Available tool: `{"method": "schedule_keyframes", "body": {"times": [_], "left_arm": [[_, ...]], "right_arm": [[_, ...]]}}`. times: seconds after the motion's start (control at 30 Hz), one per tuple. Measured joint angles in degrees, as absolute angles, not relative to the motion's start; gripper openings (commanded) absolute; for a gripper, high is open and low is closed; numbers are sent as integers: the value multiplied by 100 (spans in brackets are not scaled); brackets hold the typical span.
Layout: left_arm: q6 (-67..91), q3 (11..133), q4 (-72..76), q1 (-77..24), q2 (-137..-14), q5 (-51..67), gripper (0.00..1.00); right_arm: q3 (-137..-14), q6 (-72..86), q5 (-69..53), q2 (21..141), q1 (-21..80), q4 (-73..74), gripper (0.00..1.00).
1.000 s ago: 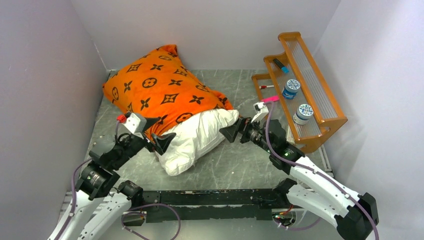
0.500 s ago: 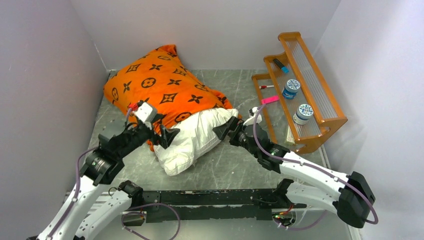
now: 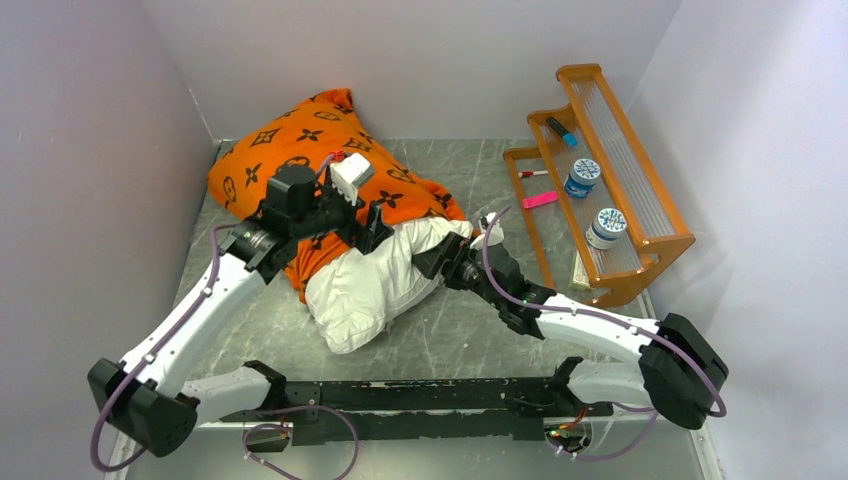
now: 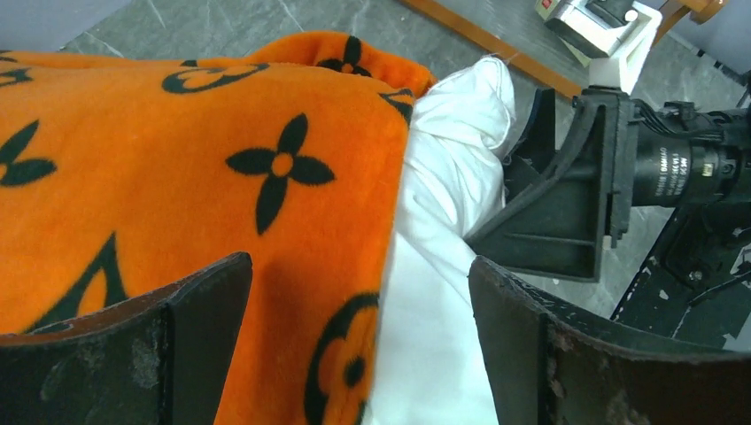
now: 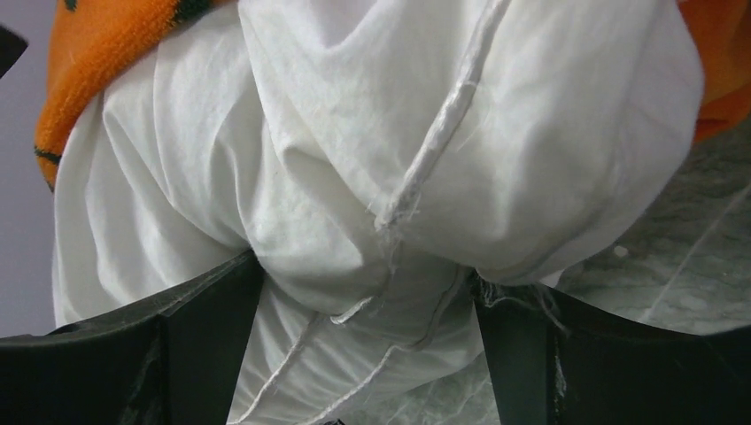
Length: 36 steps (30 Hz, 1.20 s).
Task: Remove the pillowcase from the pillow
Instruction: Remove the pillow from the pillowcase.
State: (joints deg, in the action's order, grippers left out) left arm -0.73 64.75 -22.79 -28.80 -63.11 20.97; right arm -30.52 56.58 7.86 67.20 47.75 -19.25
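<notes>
The orange pillowcase point(image 3: 300, 170) with dark motifs covers the far half of the white pillow point(image 3: 365, 285), whose near end sticks out bare. My left gripper point(image 3: 372, 228) hovers open over the case's open edge; in the left wrist view point(image 4: 359, 345) the pillowcase point(image 4: 177, 177) hem and the pillow point(image 4: 443, 212) lie between its fingers. My right gripper point(image 3: 440, 258) is at the pillow's right corner. In the right wrist view point(image 5: 367, 354) its jaws stand wide with the pillow point(image 5: 398, 159) corner bulging between them and brushing both fingers.
An orange wooden rack point(image 3: 610, 190) stands at the right with two jars point(image 3: 582, 177) point(image 3: 605, 227) and a marker on it. A pink item point(image 3: 540, 199) lies beside it. White walls close in the left, back and right sides.
My left arm has swung up and right, from the pillow's near-left side to above the pillowcase's open edge. My right gripper has slid left onto the pillow's corner.
</notes>
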Motion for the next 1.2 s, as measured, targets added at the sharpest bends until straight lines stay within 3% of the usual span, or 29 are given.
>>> {"method": "schedule_keyframes", "body": {"times": [0.17, 0.3, 0.4, 0.9, 1.07, 1.2], "left_arm": [[-276, 6980, -2480, -2880, -6818, 2213, 96], [-392, 7255, -2508, -2919, -7076, 2324, 96], [-554, 7476, -2604, -3079, -7310, 2224, 96], [-1584, 8051, -2814, -3854, -8407, 707, 95], [-1573, 8145, -2674, -3922, -8696, 56, 72], [-1479, 8224, -2515, -3975, -8897, -467, 39]], "right_arm": [[-2978, 5496, 513, 6757, 4753, -2237, 56], [-2915, 5295, 318, 6757, 4733, -2362, 19], [-2912, 5100, 193, 6751, 4729, -2375, 1], [-2912, 4333, -143, 6412, 4727, -2206, 0], [-2912, 4049, -204, 6191, 4727, -1979, 0], [-2915, 3774, -200, 5916, 4718, -1645, 0]]}}
